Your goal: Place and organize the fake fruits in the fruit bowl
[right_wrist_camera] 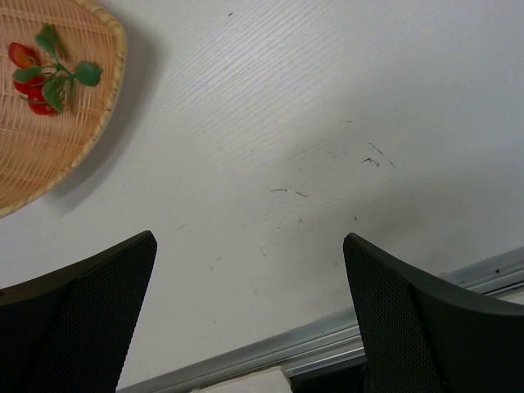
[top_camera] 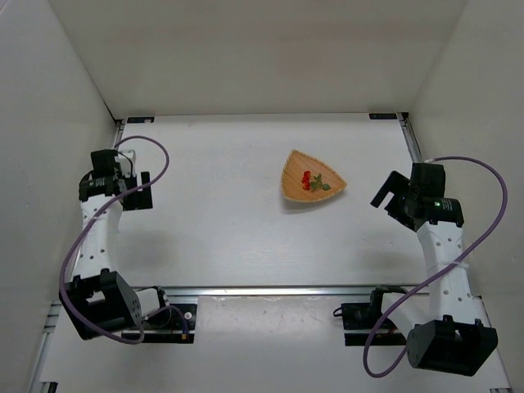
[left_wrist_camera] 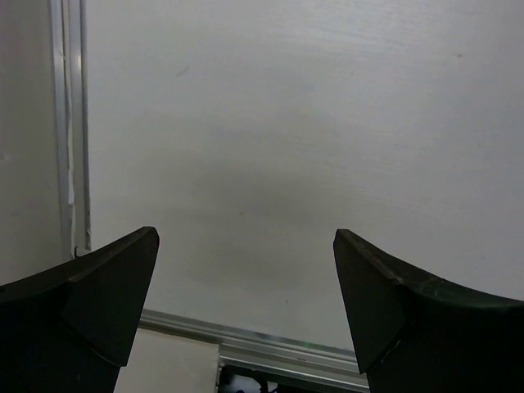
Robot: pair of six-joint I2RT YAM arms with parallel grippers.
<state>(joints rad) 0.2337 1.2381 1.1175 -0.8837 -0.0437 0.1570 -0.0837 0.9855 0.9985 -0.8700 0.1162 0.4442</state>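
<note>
The fake fruits [top_camera: 313, 181] are lying in the fruit bowl [top_camera: 295, 168] on the tabletop's right half, and the left gripper [left_wrist_camera: 246, 235] and right gripper [right_wrist_camera: 249, 237] are hanging wide open and empty, so I think the arms should be moving slowly and not bumping it.

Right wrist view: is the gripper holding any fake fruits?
No, the right gripper is open and empty; the fake fruits lie in the fruit bowl.

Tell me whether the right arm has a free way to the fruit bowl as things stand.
Probably yes. The right gripper is open and empty, the fruit bowl lies to its left, and only bare table shows between them. Reach itself is a guess.
</note>
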